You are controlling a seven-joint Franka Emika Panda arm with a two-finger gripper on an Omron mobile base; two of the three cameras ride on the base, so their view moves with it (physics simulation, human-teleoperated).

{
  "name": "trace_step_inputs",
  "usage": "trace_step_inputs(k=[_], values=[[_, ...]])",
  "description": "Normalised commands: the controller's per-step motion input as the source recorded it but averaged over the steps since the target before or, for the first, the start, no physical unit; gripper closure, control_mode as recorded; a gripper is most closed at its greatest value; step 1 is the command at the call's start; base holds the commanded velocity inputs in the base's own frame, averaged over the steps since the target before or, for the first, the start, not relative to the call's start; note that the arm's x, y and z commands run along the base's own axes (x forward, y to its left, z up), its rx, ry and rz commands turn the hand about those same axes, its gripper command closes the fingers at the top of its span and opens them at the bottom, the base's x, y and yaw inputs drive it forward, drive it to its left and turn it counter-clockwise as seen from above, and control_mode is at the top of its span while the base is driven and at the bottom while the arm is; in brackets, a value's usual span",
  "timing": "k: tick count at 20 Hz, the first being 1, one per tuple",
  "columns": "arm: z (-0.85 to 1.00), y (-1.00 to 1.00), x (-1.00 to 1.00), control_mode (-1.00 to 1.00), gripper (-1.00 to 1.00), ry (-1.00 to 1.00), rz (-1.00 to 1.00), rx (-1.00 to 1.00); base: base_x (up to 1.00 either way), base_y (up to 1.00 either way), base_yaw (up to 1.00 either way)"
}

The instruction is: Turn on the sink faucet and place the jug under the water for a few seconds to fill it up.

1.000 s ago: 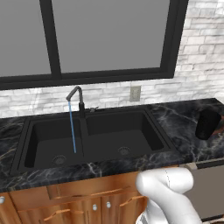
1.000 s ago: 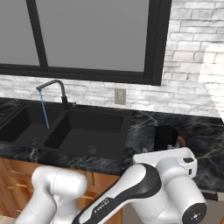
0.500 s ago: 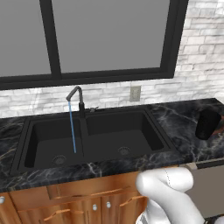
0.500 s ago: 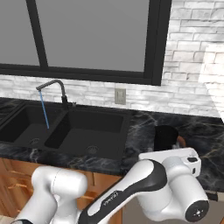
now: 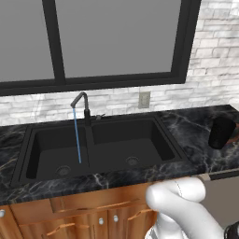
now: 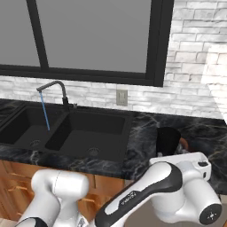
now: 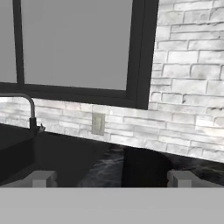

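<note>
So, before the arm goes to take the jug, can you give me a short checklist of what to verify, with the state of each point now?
1. Water runs from the sink faucet: ok.
2. The stream falls into the left basin of the sink: ok.
3. Jug stands upright on the counter, right of the sink: ok.
4. Jug lies ahead between the fingertips in the hand view: ok.
5. Gripper open, nothing held: ok.
6. Jug handle direction for the grasp: cannot tell.

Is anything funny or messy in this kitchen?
Nothing is spilled or broken. The only odd bit: water runs from the faucet into the sink with nothing under it, while the jug stands away on the counter.
</note>
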Motion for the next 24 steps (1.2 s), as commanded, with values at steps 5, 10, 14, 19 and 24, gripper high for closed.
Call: trace_step_inputs(k=[5, 10, 14, 19, 24], values=[[-0.20, -0.28, 0.13, -1.00, -1.00, -0.01, 0.00, 0.00, 0.00, 0.00, 0.00], [-0.08, -0.45, 0.01, -1.00, -1.00, 0.00, 0.00, 0.00, 0.00, 0.00, 0.00], [-0.28, -0.26, 0.24, -1.00, -1.00, 0.00, 0.01, 0.00, 0.00, 0.00, 0.00], [-0.23, -0.17, 0.41, -1.00, -1.00, 0.00, 0.05, 0.00, 0.00, 0.00, 0.00], [-0.19, -0.21, 0.37, -1.00, -1.00, 0.00, 0.05, 0.00, 0.00, 0.00, 0.00]])
